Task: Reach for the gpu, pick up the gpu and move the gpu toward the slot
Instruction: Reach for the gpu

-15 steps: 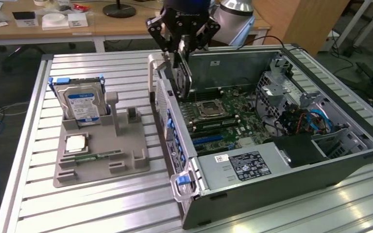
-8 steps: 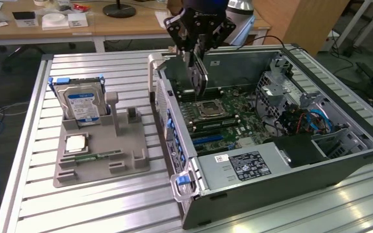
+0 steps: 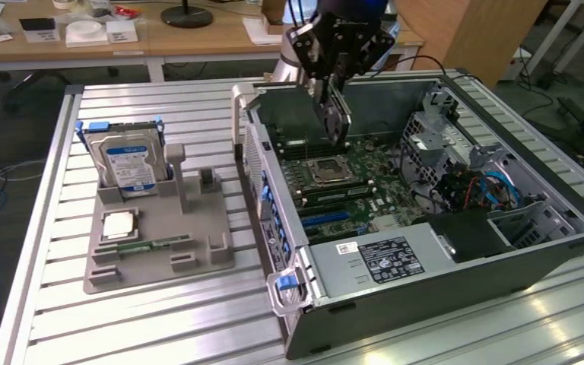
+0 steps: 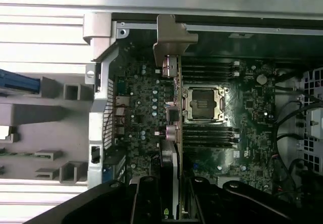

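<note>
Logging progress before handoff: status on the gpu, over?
Copy: gripper shut on the gpu. Card upright, in the air over the motherboard inside the open case. Nothing seen in its way.

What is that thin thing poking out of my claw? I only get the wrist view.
Observer: It's the gpu. In the exterior view the claw grips its top edge, and it hangs upright, a dark slab, over the open computer case.
Operator: Is it in the slot?
Observer: Not that I can see. Its lower edge looks to be above the motherboard, near the processor socket.
Operator: What's the blue bit beside the case?
Observer: A hard drive with a blue label. It stands upright in a grey holder on the exterior view's left of the case.
</note>
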You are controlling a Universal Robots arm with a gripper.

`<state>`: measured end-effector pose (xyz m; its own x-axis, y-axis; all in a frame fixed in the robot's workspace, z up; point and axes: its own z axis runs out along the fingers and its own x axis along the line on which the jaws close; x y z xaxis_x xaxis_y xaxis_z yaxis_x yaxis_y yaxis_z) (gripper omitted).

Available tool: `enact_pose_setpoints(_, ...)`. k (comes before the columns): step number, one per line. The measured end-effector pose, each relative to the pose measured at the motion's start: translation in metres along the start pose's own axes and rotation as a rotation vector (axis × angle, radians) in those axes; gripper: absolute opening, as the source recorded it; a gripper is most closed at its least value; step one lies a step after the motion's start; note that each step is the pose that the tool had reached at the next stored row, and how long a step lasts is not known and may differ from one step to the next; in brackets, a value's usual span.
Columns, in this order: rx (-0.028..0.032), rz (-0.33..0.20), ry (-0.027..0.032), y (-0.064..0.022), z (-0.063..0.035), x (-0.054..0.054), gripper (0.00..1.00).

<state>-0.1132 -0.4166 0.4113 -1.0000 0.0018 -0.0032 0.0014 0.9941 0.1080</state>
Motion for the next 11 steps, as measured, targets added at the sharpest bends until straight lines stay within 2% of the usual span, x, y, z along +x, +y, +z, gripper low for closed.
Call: enact_pose_setpoints(11,0.0000,0.000,0.0000,0.0001,0.0002,-0.049,0.27)
